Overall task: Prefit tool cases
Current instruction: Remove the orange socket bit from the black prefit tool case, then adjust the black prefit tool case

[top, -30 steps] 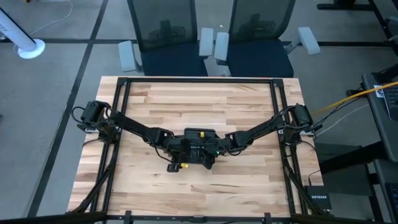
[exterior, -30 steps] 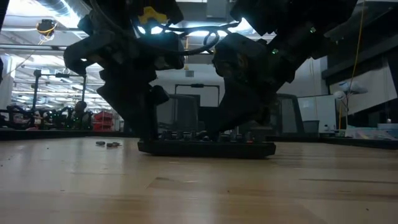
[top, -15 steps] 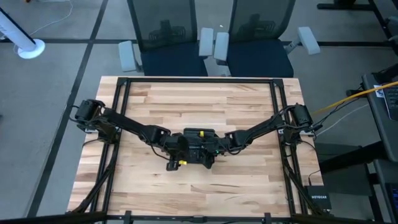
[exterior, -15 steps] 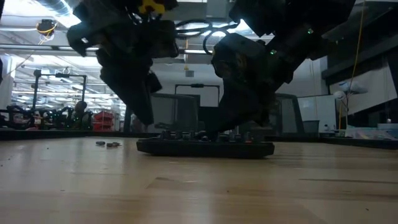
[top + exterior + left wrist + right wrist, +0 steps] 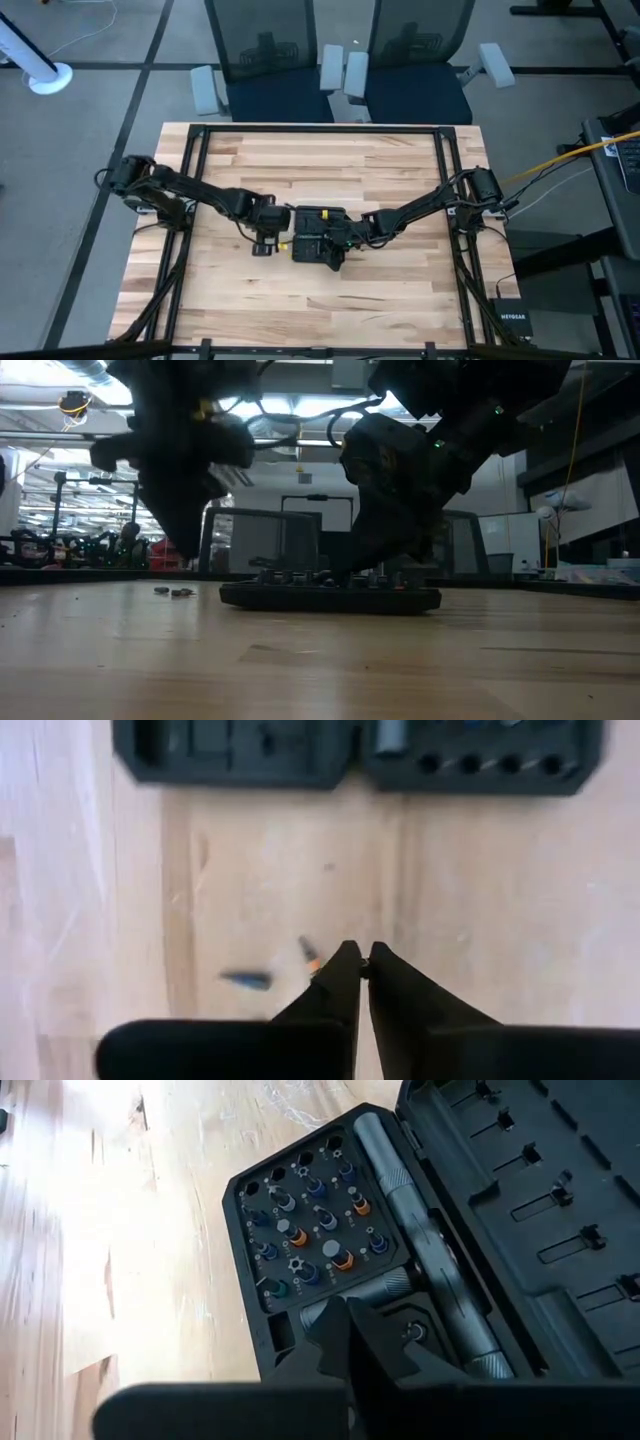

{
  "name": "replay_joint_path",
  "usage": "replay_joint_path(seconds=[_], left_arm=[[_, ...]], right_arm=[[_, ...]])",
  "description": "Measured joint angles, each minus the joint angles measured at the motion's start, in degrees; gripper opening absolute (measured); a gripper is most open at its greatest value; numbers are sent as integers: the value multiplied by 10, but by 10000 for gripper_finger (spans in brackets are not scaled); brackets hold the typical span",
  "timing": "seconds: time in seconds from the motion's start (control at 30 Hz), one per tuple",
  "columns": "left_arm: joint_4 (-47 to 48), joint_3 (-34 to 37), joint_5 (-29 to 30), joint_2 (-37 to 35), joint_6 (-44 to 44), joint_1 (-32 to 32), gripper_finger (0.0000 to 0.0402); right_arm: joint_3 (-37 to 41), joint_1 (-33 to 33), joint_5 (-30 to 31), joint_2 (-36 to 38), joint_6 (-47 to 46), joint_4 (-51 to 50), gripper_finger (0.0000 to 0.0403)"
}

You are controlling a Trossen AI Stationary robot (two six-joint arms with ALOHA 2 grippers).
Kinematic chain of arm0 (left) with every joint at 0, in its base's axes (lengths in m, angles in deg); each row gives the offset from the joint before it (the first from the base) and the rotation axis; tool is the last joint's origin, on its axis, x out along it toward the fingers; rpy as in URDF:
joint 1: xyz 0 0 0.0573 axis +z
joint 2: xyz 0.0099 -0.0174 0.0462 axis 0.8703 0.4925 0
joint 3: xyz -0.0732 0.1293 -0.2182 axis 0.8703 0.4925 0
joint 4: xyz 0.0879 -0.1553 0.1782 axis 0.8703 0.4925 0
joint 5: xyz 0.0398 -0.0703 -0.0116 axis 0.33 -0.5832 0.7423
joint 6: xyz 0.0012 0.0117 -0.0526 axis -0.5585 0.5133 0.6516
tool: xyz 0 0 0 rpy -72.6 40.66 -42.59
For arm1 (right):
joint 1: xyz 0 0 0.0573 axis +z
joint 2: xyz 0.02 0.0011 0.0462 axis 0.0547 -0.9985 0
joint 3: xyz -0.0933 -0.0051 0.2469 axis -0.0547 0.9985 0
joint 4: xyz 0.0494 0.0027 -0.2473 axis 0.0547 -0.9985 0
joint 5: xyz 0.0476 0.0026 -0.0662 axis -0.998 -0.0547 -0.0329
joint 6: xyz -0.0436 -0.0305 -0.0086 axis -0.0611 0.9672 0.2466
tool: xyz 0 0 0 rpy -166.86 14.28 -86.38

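Note:
The black tool case [image 5: 318,245] lies open and flat at the table's middle. Its bit grid [image 5: 310,1220] and a metal driver show in the right wrist view; the low view shows it as a flat slab [image 5: 330,597]. My right gripper [image 5: 350,1315] is shut, with its tips down on the case's inside [image 5: 343,243]. My left gripper [image 5: 263,247] hangs above the bare wood just left of the case [image 5: 185,550]. Its fingers [image 5: 362,960] are shut to a hairline. The case's long edge [image 5: 350,750] lies ahead of it. My right gripper presses its shut fingertips [image 5: 345,1335] on the open case's inside, at the tool recess [image 5: 400,1330] beside the bit grid. It slants down from the table's right side. The case lies flat on the table. My left gripper has nothing between its tips.
Two tiny loose bits [image 5: 247,980] [image 5: 310,955] lie on the wood under my left gripper, also seen in the low view [image 5: 175,592]. Black frame rails [image 5: 195,180] run along both table sides. A NETGEAR box [image 5: 512,322] sits off the table's right; chairs [image 5: 340,60] stand beyond the far edge.
My left gripper has left the case's left end, risen, and gone toward the table's left edge, tipping steeper downward. The case and my right gripper have stayed where they were.

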Motion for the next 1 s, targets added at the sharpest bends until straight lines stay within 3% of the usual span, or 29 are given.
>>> replay_joint_path(seconds=[0.27, 0.53, 0.73, 1.0], left_arm=[[15, 8, -49, 0, -58, 55, 92], [51, 8, -85, 0, -56, 53, 162], [51, 8, -98, 0, -53, 17, 163], [17, 8, -95, 0, -63, -15, 140]], right_arm=[[0, 0, -4, 0, 0, 0, 0], [0, 0, -3, 9, 14, -15, 0], [2, 0, 34, 30, 18, -67, 0], [2, 0, 57, 35, 18, -63, 0]])
